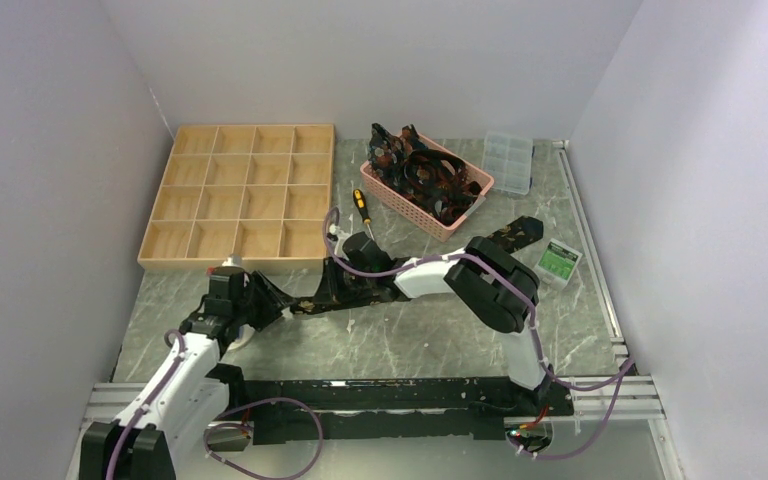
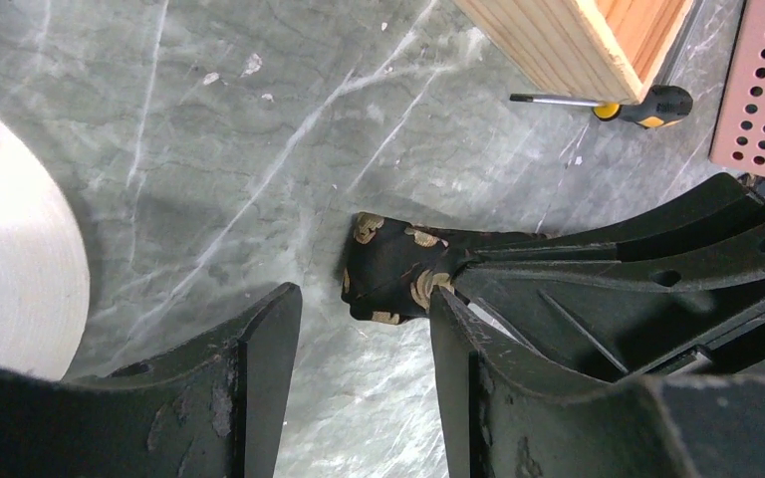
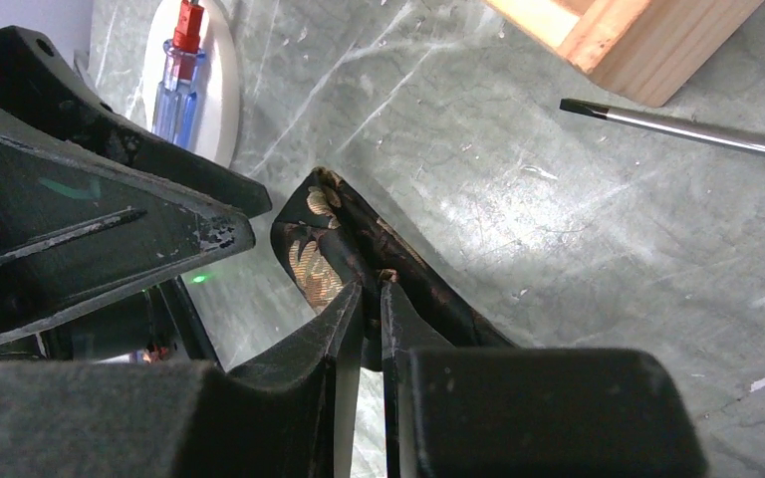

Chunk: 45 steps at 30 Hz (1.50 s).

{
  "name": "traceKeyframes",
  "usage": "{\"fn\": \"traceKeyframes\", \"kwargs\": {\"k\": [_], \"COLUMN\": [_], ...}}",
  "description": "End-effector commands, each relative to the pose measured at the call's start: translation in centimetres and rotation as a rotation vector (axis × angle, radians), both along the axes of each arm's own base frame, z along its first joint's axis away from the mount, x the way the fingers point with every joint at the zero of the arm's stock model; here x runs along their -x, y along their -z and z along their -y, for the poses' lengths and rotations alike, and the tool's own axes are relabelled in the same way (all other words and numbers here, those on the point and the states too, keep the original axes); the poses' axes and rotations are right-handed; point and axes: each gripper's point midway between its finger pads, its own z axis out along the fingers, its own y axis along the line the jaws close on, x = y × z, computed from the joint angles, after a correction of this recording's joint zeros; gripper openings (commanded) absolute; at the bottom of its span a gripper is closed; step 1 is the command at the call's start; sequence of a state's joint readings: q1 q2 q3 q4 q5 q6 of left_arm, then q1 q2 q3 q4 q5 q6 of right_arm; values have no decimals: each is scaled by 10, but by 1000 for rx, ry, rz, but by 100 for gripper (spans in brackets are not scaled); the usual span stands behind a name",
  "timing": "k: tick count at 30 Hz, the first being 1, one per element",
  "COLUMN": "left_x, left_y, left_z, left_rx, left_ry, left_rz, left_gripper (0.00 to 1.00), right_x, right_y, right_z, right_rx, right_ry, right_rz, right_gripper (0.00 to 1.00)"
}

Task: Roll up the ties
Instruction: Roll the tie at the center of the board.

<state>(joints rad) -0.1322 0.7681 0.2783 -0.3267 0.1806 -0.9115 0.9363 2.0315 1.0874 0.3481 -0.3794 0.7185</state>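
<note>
A black tie with tan-gold patterns [image 1: 515, 234] lies across the table, its wider end at the right. My right gripper [image 3: 371, 291] is shut on the tie's narrow left end, which folds over in a small loop [image 3: 311, 249] just beyond the fingertips. In the left wrist view the same end [image 2: 393, 269] pokes out of the right gripper's fingers. My left gripper [image 2: 364, 314] is open and empty, its jaws wide apart just short of that end and not touching it. In the top view both grippers [image 1: 265, 300] [image 1: 305, 298] meet near the tray's front edge. More ties [image 1: 425, 170] fill a pink basket.
The wooden compartment tray [image 1: 230, 262] sits at the back left, its corner close by [image 3: 637, 45]. A yellow-handled screwdriver [image 1: 362, 208] lies between the tray and the pink basket [image 1: 460, 218]. A clear plastic box [image 1: 509, 162] and a green packet [image 1: 560, 262] are at the right. A white disc [image 3: 221, 95] lies by the left gripper.
</note>
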Motion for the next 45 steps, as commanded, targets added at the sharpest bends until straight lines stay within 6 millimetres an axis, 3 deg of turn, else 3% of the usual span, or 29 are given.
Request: {"fn": "traceKeyframes", "kwargs": {"k": [1,10,25,33,40,42,45], "left_x": [-9,-17,-10,-9,-9,-11,-11], "left_y": [-1,7,10,-5,-7,-8,-9], "left_z": [10,9,35,37,36,35,28], "left_rx": [61,45,179,177,164,154,107], "left_ry": [32,77,203,227,235,235,222], "left_rz": [36,37,78,130,127,134,110], "left_gripper": [55,51,41,21,4,3,3], "right_x": [-3,-1,-1,-3,-3,-3,-8], "right_y": [-1,7,5,6,5,-1,-14], "right_z": [-3,0,2,1,1,1,5], "right_rx": [-33,-24,-31,-30,-32,-35,-32], "right_ry": [-18,-22,-21,-15,-12,-6,23], "right_rz": [51,51,56,56,52,54,63], "right_gripper": [15,14,13,13,13,16,34]}}
